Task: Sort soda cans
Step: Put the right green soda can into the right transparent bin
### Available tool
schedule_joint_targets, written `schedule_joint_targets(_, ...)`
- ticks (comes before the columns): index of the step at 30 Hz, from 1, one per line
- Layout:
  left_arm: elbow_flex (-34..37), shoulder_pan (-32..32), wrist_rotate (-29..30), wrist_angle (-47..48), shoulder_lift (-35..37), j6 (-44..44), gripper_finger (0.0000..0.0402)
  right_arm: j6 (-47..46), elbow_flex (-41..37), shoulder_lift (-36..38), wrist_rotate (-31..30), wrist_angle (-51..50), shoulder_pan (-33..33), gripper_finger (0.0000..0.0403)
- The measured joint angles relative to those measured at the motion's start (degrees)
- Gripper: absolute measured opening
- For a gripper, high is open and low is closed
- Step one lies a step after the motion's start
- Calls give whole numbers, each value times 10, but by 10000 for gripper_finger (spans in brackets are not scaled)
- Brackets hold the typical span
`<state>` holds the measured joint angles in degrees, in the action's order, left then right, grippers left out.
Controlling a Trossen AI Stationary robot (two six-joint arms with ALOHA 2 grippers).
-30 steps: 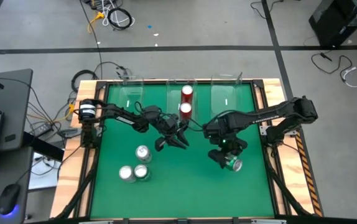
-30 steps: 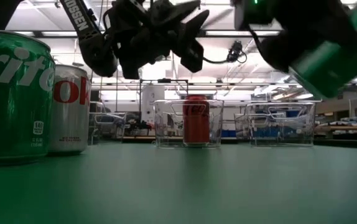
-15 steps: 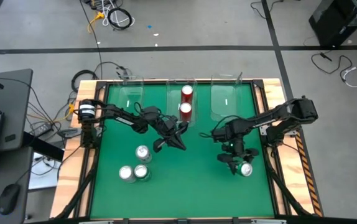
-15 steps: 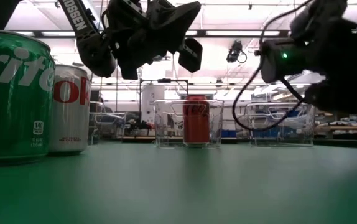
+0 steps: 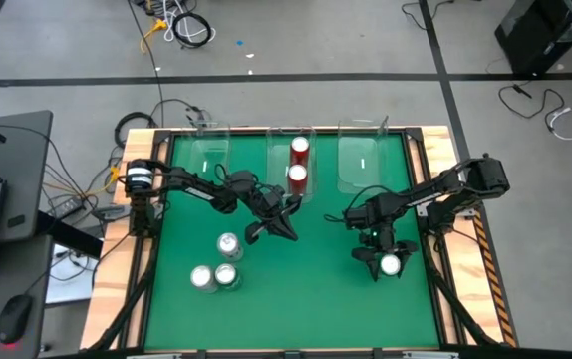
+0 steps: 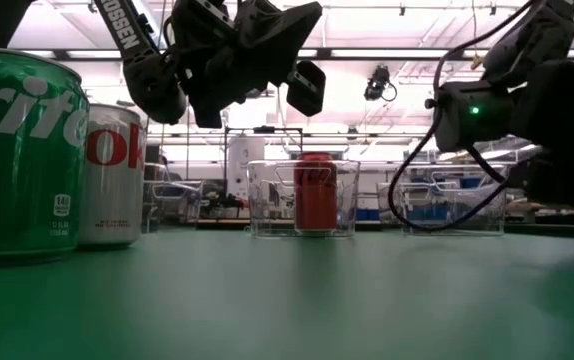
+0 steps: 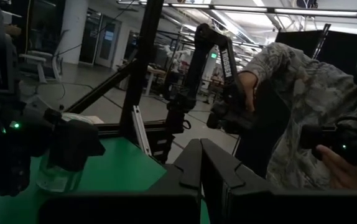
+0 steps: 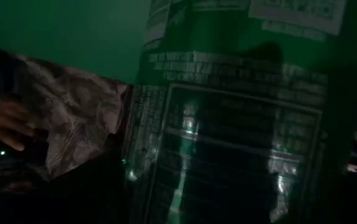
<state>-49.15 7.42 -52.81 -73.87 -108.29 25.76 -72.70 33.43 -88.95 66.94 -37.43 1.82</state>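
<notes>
My right gripper [image 5: 388,261] is shut on a green soda can [image 5: 392,264] at the table's right side; the can's silver top faces up, and its green side [image 8: 228,124] fills the right wrist view. My left gripper [image 5: 274,219] hangs shut and empty above the table's middle, near the centre bin; it also shows in the low view [image 6: 257,60]. Two red cans [image 5: 299,150] [image 5: 296,175] stand in the centre bin. A silver can [image 5: 228,244] and two more cans [image 5: 202,278] [image 5: 227,276] stand at the near left; the low view shows a green one [image 6: 17,150] and a silver one [image 6: 112,175]. My right gripper holds the green can by its side wall [image 8: 166,137], one finger on either side. The fingers come from the table's far side, slanting down. The can is upright, top up. Whether its base is on the table I cannot tell.
Three clear plastic bins stand along the far edge: left [image 5: 207,155], centre [image 5: 278,150], right [image 5: 364,160]. The table has a raised wooden rim [image 5: 435,249] close to my right gripper. A person in a patterned sleeve [image 7: 290,93] is beyond the table.
My right gripper has carried the green can toward the table's right edge and lower. The can was tilted with its side showing from above and is now upright, top up.
</notes>
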Motion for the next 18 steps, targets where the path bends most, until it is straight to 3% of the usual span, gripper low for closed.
schedule_joint_targets(7,0,1,-3,0,0,0,7,-2,4,0,-2,45,-21,341)
schedule_joint_targets(18,0,9,-4,0,0,1,8,9,48,0,-28,48,-68,365)
